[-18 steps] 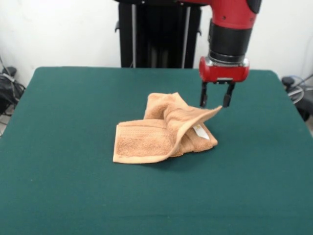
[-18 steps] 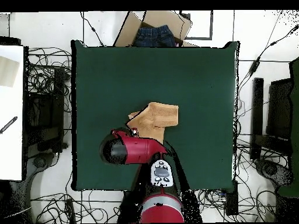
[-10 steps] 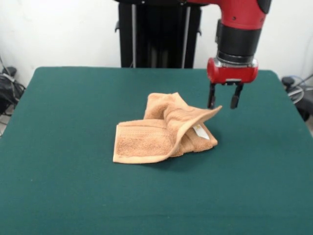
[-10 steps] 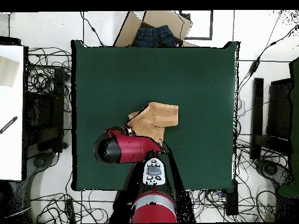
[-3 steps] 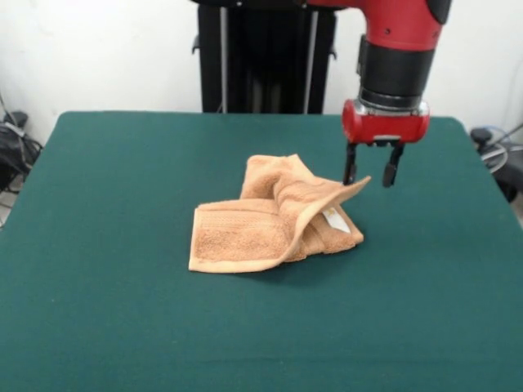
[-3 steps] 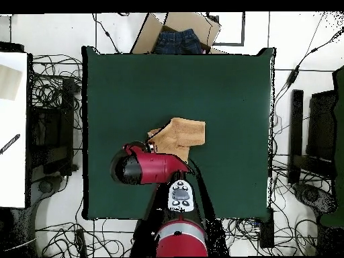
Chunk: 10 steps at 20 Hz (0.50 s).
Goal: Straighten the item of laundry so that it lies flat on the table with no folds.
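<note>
Green felt table (image 5: 98, 245) with the towel (image 5: 270, 220) bunched near the middle, long side running left-right in the front view, one raised corner pointing at the gripper (image 5: 370, 170). Jaws are apart, holding nothing. Overhead, the arm (image 6: 144, 168) hides the gripper, and only the front shows the white tag (image 5: 336, 219).

Folded towel (image 6: 180, 134) mid-table (image 6: 228, 87), red arm (image 6: 148, 168) overlapping its near edge
</note>
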{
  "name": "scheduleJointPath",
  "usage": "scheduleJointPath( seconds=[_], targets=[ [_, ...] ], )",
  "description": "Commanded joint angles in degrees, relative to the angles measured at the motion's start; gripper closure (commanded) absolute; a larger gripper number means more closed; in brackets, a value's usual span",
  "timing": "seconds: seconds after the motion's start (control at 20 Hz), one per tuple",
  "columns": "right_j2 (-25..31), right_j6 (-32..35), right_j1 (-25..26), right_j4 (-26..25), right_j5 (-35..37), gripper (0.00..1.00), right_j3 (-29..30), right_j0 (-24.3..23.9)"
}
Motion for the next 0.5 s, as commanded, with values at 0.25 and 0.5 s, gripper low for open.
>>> scheduleJointPath(
  seconds=[0.25, 0.5],
  targets=[
    [6.24, 6.10, 4.22, 0.08, 3.65, 0.00, -3.18, -4.84],
    [7.93, 5.70, 5.60, -1.59, 1.03, 0.00, -1.63, -7.30]
  ],
)
